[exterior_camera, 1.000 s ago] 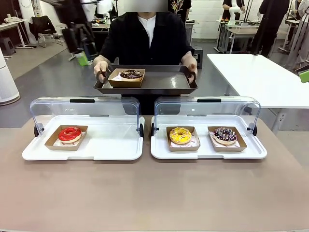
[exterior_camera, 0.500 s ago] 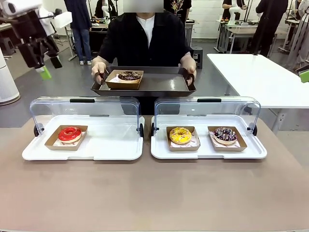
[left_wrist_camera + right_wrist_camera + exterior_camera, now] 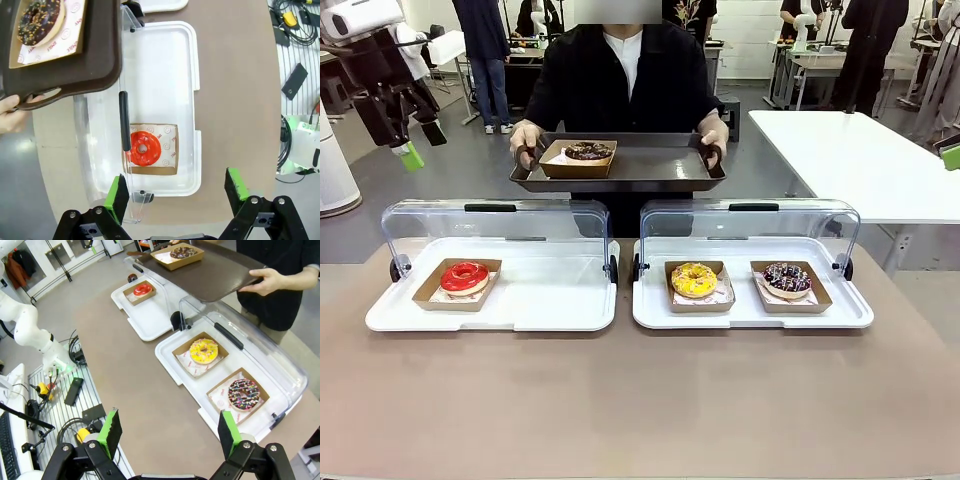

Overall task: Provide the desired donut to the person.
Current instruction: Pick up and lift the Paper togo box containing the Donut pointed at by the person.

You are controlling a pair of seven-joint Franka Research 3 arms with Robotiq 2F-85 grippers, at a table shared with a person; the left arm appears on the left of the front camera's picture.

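1. The chocolate donut sat in a cardboard holder at the left end of a dark brown tray
2. The person stood at the far side of the table, gripping the tray by its two end handles, one hand on each, and holding it level above the far edges of the cases
3. Below it on the table, the left white case held a red donut in its own cardboard holder, with the clear lid raised at the far side
4. The right white case held a yellow donut and, beside it, a sprinkled donut
5. The left gripper hung high above the left case, fingers spread wide and empty
6. The right gripper hovered off the right end of the table, fingers likewise spread and empty
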